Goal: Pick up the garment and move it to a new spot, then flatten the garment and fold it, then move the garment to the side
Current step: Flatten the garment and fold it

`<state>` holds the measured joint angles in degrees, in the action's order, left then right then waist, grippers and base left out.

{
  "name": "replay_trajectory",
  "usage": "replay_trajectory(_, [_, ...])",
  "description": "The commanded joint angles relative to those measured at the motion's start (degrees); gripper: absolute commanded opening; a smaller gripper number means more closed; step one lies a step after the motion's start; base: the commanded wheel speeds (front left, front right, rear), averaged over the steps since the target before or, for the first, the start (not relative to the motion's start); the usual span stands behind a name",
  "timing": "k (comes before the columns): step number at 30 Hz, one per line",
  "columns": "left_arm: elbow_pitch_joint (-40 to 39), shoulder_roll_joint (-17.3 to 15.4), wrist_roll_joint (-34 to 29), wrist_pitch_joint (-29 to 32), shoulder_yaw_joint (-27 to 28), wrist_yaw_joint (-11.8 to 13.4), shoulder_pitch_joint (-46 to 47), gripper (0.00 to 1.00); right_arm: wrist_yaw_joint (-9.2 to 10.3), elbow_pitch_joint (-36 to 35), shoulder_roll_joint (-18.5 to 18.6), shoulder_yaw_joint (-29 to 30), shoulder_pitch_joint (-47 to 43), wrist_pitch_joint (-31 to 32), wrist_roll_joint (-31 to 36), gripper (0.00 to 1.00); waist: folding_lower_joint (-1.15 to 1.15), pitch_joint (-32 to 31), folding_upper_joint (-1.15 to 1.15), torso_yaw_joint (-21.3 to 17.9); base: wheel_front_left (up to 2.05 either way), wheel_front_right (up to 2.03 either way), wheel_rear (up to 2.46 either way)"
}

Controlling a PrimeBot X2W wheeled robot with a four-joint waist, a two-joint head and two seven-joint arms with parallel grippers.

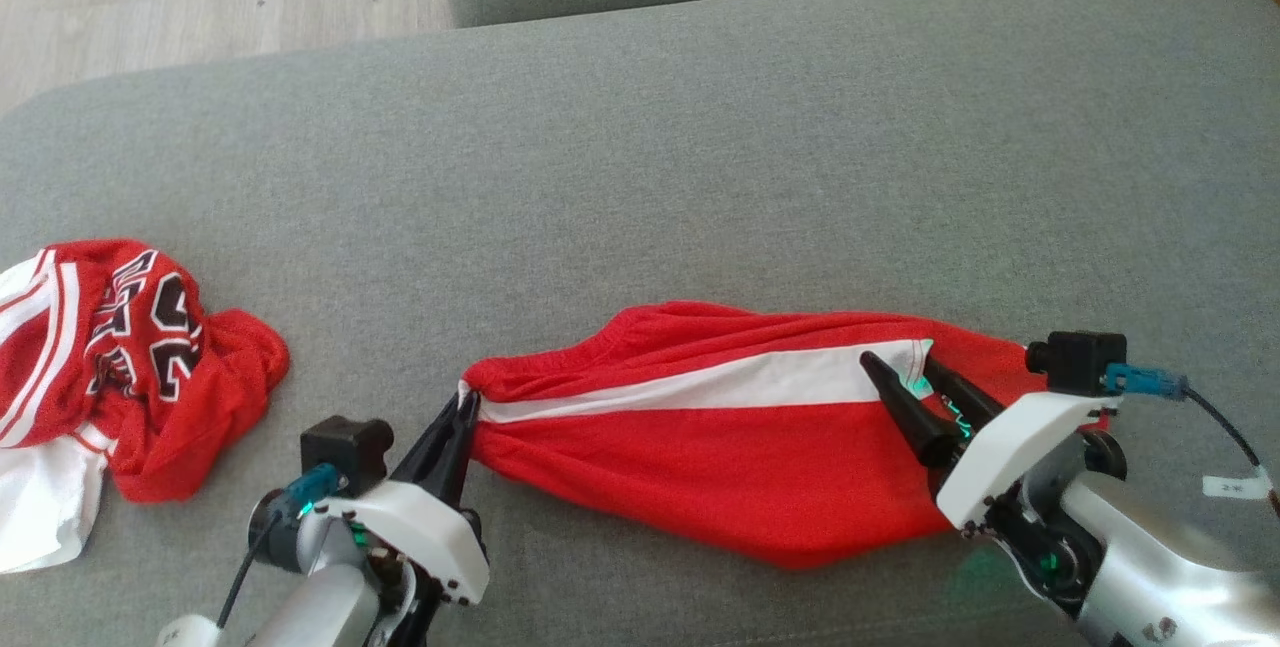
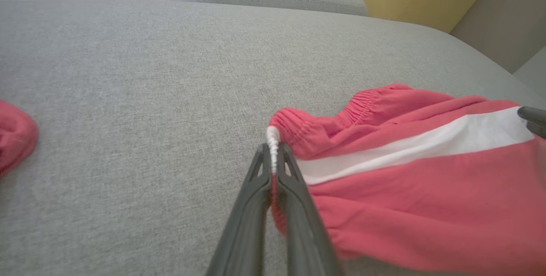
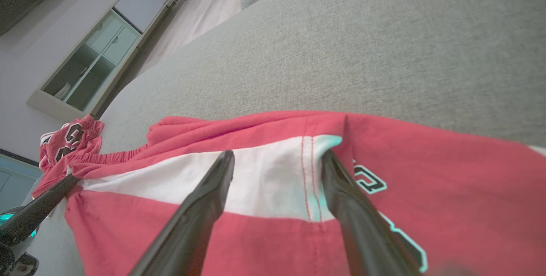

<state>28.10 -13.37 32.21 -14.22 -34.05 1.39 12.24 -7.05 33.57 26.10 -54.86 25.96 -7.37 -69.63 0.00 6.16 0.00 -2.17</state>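
left of garment [image 1: 740, 447], perhaps a jersey [image 1: 130, 347]

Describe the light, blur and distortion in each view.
Head view: even, soft daylight, sharp; a green glow on the shorts by the right gripper. Left wrist view: paler colours, left gripper blurred toward the bottom edge. Right wrist view: tilted, the cabinet skewed, fingers soft.

Jersey [image 1: 150, 327] cut by left edge; shorts [image 1: 720, 457] partly behind right arm [image 1: 1150, 567].
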Motion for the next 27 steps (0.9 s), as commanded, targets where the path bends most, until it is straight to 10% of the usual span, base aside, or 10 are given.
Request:
replay_trajectory(1, [-0.98,-0.54,-0.83,-0.77,2.86,-0.28,3.08,0.00,-0.44,-1.46,1.73,-0.81,1.45,-1.00,-1.16,1.00,0.00,-0.05,0.00,0.13,0.00,0.00,0.00])
replay_trajectory(14, [0.61,1.19,-3.27,-0.77,5.03,-2.01,2.92,0.00,-0.44,-0.14,3.97,-8.26,3.78,-1.61,-7.65,1.00,0.00,-0.76,0.00,0.76,0.00,0.00,0.00])
replay_trajectory(21, [1.77,1.82,-4.38,-0.78,5.82,-2.98,2.48,0.00,-0.44,-0.35,4.34,-11.98,5.58,-3.41,-8.31,0.39,0.00,-1.84,0.00,1.17,0.00,0.00,0.00])
replay_trajectory(23, [1.96,1.92,-4.62,-0.78,6.09,-3.14,2.14,0.00,-0.44,-0.38,4.61,-13.03,5.78,-3.86,-8.55,0.00,0.00,-2.37,0.00,1.12,0.00,0.00,0.00])
replay_trajectory(27, [1.66,2.07,-5.06,-0.78,6.99,-3.40,1.29,0.00,-0.44,-1.09,5.67,-14.84,6.15,-4.69,-8.56,0.00,0.00,-3.83,0.00,0.58,0.00,0.00,0.00])
